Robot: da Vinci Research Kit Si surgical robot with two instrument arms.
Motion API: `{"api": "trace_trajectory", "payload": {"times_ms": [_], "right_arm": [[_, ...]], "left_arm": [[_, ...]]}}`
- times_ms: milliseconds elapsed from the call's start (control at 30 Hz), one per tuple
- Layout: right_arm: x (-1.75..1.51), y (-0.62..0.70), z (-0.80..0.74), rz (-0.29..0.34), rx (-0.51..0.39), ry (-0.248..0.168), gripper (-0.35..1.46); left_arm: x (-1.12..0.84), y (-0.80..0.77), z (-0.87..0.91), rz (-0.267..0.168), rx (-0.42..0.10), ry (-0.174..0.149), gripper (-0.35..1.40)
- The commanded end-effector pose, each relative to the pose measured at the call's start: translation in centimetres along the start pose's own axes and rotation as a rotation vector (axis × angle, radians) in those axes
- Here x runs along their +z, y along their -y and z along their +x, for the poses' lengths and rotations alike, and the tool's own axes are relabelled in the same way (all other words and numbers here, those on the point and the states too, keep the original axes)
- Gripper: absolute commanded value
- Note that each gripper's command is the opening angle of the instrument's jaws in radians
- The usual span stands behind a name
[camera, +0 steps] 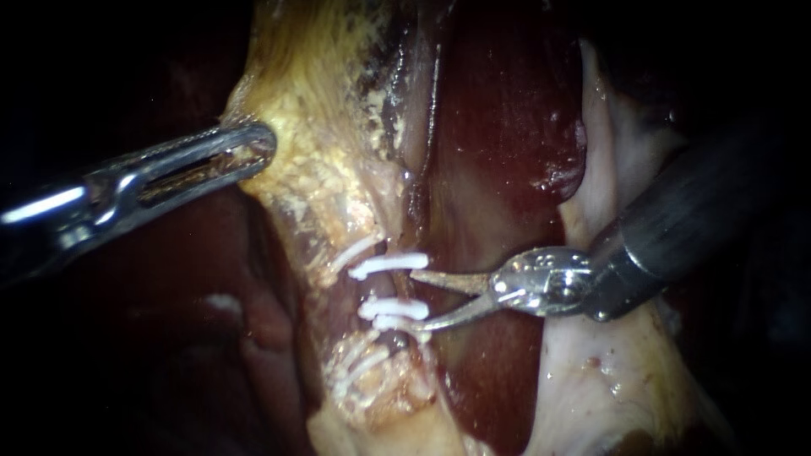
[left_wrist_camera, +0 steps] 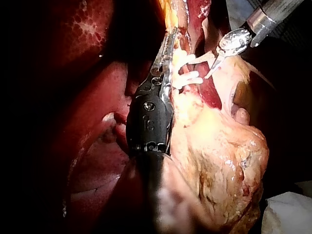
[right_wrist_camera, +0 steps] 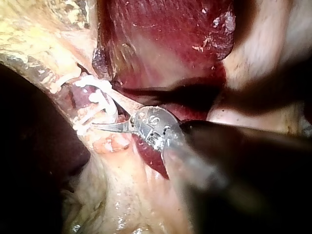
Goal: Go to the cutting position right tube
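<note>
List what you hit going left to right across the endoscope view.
left instrument, end effector shut on the yellowish tissue → white clips → right instrument, end effector open right next to the clips. The liver and the pale tissue are left out because they overlap the right instrument.

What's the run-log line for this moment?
right instrument: jaws open, tips at clipped tube, gap between white clips | left instrument: shut on yellow tissue | cut: not yet
</note>
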Motion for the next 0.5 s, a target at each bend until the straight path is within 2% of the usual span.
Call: {"api": "trace_trajectory", "payload": {"times_ms": [33, 500], "right_arm": [[0.02, 0.0, -0.01, 0.001, 0.003, 0.0, 1.41], [0.43, -0.21, 0.04, 0.003, 0.018, 0.005, 1.39]], "left_arm": [[0.0, 0.0, 0.0, 0.0, 0.0, 0.0, -0.35], [-0.01, 0.01, 0.01, -0.001, 0.0, 0.0, -0.35]]}}
